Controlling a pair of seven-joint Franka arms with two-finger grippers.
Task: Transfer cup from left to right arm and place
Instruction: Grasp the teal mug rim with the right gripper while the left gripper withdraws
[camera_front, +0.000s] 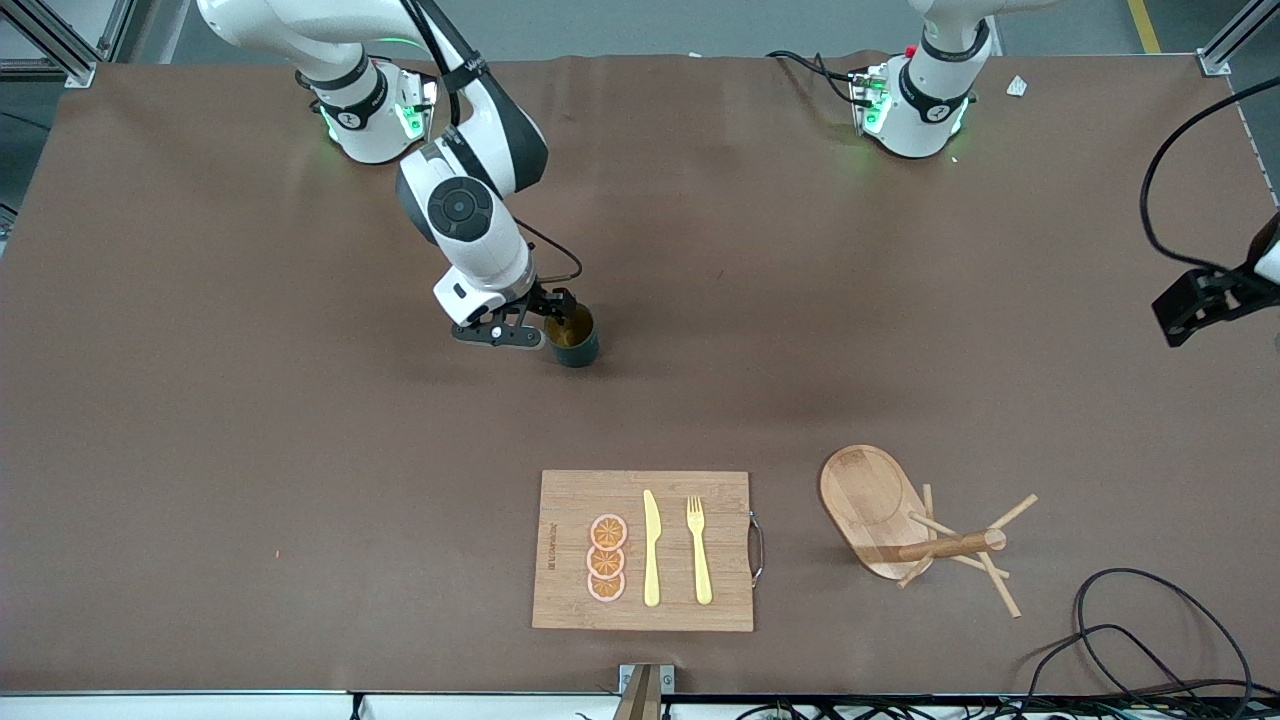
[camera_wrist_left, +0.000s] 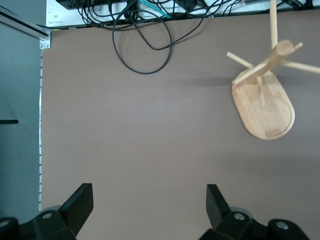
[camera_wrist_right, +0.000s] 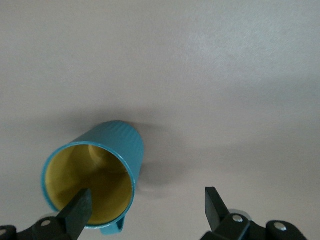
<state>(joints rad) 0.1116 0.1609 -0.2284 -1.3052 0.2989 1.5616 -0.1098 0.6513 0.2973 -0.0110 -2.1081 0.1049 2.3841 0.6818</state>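
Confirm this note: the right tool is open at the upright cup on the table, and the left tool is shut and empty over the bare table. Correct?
One slip. The left tool is open, not shut; the left wrist view shows its fingers spread wide over bare table, holding nothing. The rest holds: the right tool is open at the upright cup on the table.

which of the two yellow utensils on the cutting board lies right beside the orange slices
The yellow knife: it lies directly beside the orange slices, between them and the yellow fork, which sits nearer the board's metal handle.
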